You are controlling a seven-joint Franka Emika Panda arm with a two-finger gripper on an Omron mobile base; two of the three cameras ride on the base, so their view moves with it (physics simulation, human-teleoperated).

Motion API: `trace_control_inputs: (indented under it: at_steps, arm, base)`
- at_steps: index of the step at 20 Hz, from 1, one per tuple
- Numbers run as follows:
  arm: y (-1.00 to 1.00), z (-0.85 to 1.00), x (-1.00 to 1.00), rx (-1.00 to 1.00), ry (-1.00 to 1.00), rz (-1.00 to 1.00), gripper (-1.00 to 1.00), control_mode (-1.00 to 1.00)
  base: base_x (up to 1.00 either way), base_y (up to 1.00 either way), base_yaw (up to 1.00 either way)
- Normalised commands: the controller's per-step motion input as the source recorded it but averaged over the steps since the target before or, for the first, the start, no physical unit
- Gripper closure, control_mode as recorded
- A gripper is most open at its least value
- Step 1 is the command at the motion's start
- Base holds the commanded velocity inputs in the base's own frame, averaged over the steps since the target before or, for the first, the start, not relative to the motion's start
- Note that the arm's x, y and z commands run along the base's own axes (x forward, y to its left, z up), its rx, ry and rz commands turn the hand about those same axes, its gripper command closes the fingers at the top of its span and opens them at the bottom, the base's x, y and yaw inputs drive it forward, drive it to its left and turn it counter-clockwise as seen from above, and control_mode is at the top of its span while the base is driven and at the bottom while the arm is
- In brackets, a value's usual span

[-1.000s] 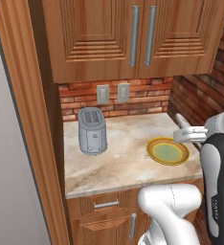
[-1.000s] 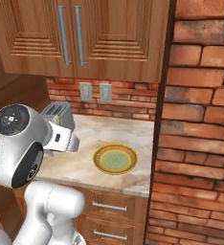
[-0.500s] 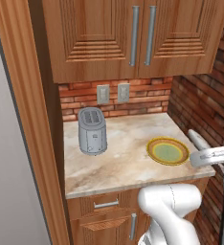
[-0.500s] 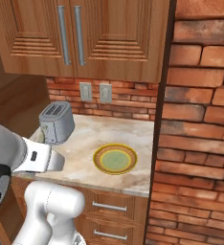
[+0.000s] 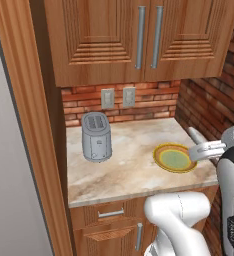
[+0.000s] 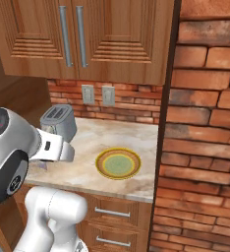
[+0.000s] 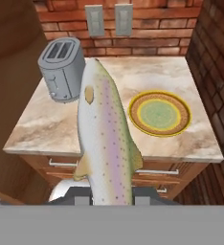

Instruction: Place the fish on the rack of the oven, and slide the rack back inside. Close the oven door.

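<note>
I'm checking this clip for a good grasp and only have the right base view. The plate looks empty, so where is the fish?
Observer: In the hand view the fish is clamped in the gripper, its near end between the fingers.
Operator: Is it hanging over the plate?
Observer: No. In the hand view the plate lies bare off to one side of the fish, and the toaster stands on the other side.
Operator: Where is the hand relative to the counter?
Observer: In the left base view the fish appears as a pale shape just past the plate's right edge, by the brick side wall.
</note>
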Motion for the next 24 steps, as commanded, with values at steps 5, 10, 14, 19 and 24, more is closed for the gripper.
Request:
trace_control_inputs:
  at_steps: [5, 10, 14, 19, 24]
  arm:
    - [0.0, -0.06, 0.43, 0.0, 0.0, 0.0, 1.0, -1.0]
    - [0.0, -0.04, 0.3, 0.0, 0.0, 0.0, 1.0, -1.0]
    - [0.0, 0.0, 0.22, 0.0, 0.0, 0.0, 1.0, 1.0]
    - [0.0, 0.0, 0.0, 0.0, 0.0, 0.0, 1.0, 1.0]
    - [0.0, 0.0, 0.0, 0.0, 0.0, 0.0, 1.0, 1.0]
  base:
    - [0.0, 0.0, 0.0]
    - [0.0, 0.0, 0.0]
    - [0.02, 0.0, 0.0]
    - [-0.15, 0.0, 0.01]
    - [-0.58, 0.0, 0.03]
